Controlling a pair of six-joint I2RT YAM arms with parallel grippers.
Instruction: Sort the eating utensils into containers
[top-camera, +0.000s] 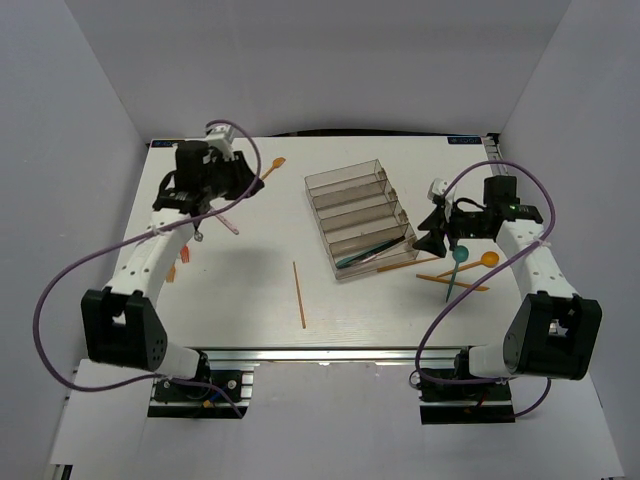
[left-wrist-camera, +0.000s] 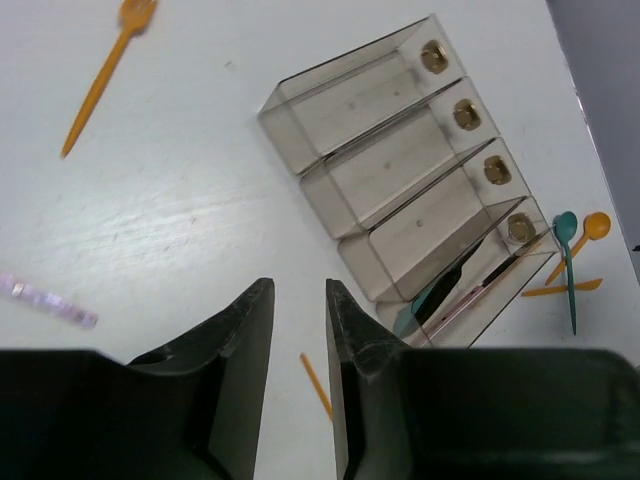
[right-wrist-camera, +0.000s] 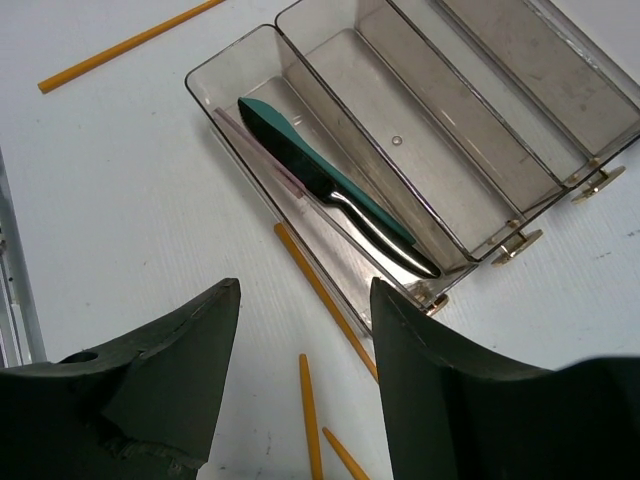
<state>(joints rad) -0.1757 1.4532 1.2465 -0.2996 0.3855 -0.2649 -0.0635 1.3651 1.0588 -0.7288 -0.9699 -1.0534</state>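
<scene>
The clear brownish stepped tray (top-camera: 360, 218) lies mid-table. Its nearest compartment (right-wrist-camera: 330, 215) holds a teal knife (right-wrist-camera: 300, 150), a black-and-silver knife (right-wrist-camera: 375, 235) and a thin pink utensil. My right gripper (right-wrist-camera: 305, 290) is open and empty, above orange handles (right-wrist-camera: 325, 295) just outside the tray's near end; it shows in the top view (top-camera: 435, 238) too. My left gripper (left-wrist-camera: 300, 300) is mostly closed and empty, high over the table left of the tray (left-wrist-camera: 400, 180). An orange fork (left-wrist-camera: 105, 75) lies at the far left, and an orange stick-like utensil (top-camera: 298, 293) in front.
A teal spoon (top-camera: 458, 262), an orange spoon (top-camera: 484, 261) and an orange utensil (top-camera: 455, 282) lie right of the tray. A pink glittery utensil (left-wrist-camera: 50, 300) and small orange pieces (top-camera: 184, 260) lie on the left. White walls surround the table.
</scene>
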